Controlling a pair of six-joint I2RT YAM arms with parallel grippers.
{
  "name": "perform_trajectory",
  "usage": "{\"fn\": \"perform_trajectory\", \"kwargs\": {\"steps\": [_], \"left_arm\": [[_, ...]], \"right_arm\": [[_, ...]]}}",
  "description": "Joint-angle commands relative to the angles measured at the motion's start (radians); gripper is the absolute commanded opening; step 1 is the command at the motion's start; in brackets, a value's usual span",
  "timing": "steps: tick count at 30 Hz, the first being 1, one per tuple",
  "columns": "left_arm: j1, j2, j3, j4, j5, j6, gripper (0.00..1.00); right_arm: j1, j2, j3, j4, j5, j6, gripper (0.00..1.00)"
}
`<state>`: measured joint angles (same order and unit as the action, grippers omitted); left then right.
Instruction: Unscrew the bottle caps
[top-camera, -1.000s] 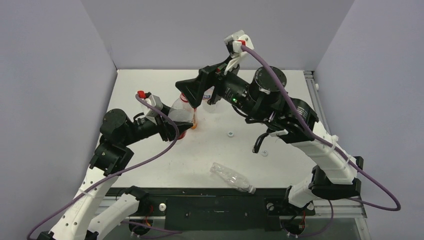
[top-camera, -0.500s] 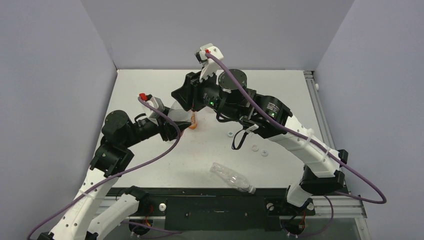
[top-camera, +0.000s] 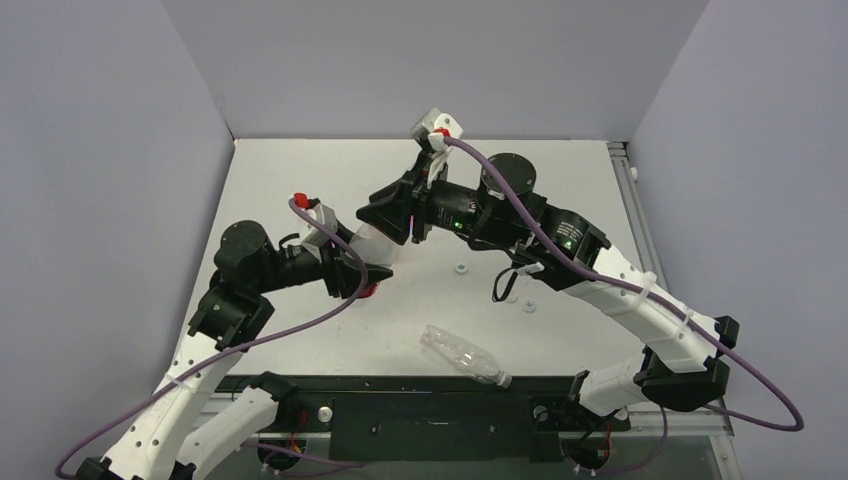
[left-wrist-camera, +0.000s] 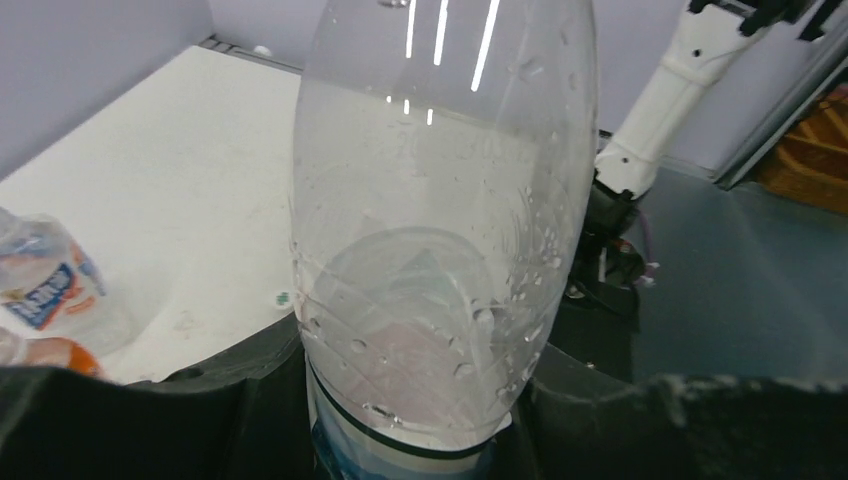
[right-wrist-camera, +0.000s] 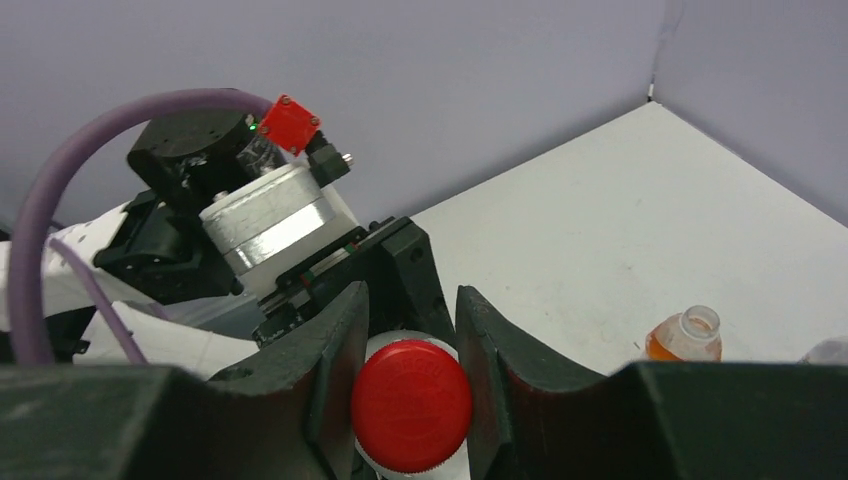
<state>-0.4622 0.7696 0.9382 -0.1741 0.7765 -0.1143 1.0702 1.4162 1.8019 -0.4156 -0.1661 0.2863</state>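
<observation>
I have the red cap (right-wrist-camera: 411, 404) pinched between the fingers of my right tool (right-wrist-camera: 410, 320), its flat top facing up. The clear bottle (left-wrist-camera: 440, 250) it sits on runs down from those fingertips to my left tool (top-camera: 352, 272), which is clamped around the bottle's body, above the surface (top-camera: 300, 180).

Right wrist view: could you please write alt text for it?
The right tool grips a red cap between its dark fingers. Behind is the left arm with a purple cable; an uncapped orange bottle is on the white table at right.
</observation>
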Motion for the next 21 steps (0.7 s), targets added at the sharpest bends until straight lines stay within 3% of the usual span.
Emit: {"fn": "perform_trajectory", "kwargs": {"steps": [1,6,9,15,19,21], "left_arm": [[0.011,0.001,-0.017,0.036,0.221,-0.135,0.16],[0.011,0.002,-0.043,0.08,0.249,-0.187,0.16],[0.011,-0.002,-0.055,0.083,0.23,-0.182,0.16],[0.013,-0.052,-0.091,0.02,0.047,-0.028,0.15],[0.013,-0.092,-0.158,0.07,-0.042,0.011,0.17],[0.013,-0.099,-0.178,0.085,-0.052,0.018,0.17]], "right_arm": [[-0.092,-0.113,0.006,0.213,-0.186,-0.032,0.1],[-0.123,-0.135,-0.048,0.255,-0.267,-0.006,0.11],[-0.144,-0.156,-0.09,0.264,-0.234,0.002,0.1],[-0.229,-0.168,-0.181,0.044,0.142,0.009,0.03],[-0.289,-0.212,-0.441,-0.002,0.343,0.078,0.04],[-0.33,-0.239,-0.604,0.04,0.35,0.147,0.05]]}}
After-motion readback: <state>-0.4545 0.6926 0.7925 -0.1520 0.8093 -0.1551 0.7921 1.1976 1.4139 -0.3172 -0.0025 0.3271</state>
